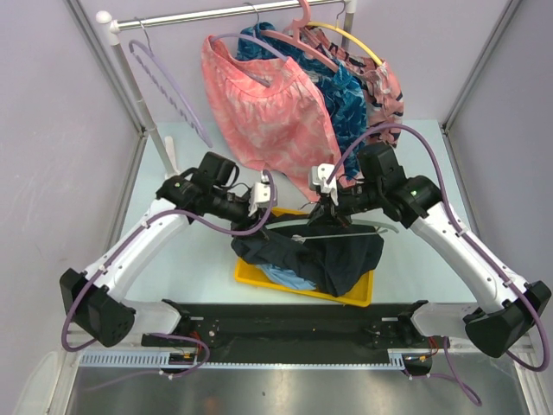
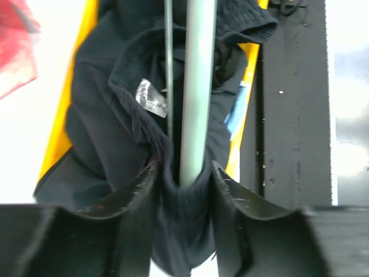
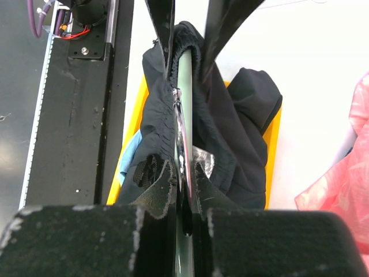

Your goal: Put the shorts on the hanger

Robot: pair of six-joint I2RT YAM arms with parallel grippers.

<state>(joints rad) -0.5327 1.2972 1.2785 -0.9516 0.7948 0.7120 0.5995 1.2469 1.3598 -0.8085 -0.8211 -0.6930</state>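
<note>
The dark navy shorts (image 1: 328, 255) hang bunched over the yellow tray (image 1: 356, 296), their waistband pulled over one end of the pale mint hanger (image 1: 359, 226). My left gripper (image 1: 263, 201) is closing on the shorts' waistband (image 2: 181, 208), with the hanger's bar (image 2: 196, 86) running between the fingers. My right gripper (image 1: 327, 205) is shut on the hanger at its silver hook (image 3: 182, 144), above the shorts (image 3: 230, 133). The hanger's bar (image 3: 185, 75) runs away toward the left gripper's fingers (image 3: 222, 23).
A light blue garment (image 1: 285, 277) lies in the tray under the shorts. A rail (image 1: 216, 13) at the back carries a lavender hanger (image 1: 168, 82), pink patterned shorts (image 1: 268, 108) and other hung garments. A black base strip (image 1: 294, 320) runs along the near edge.
</note>
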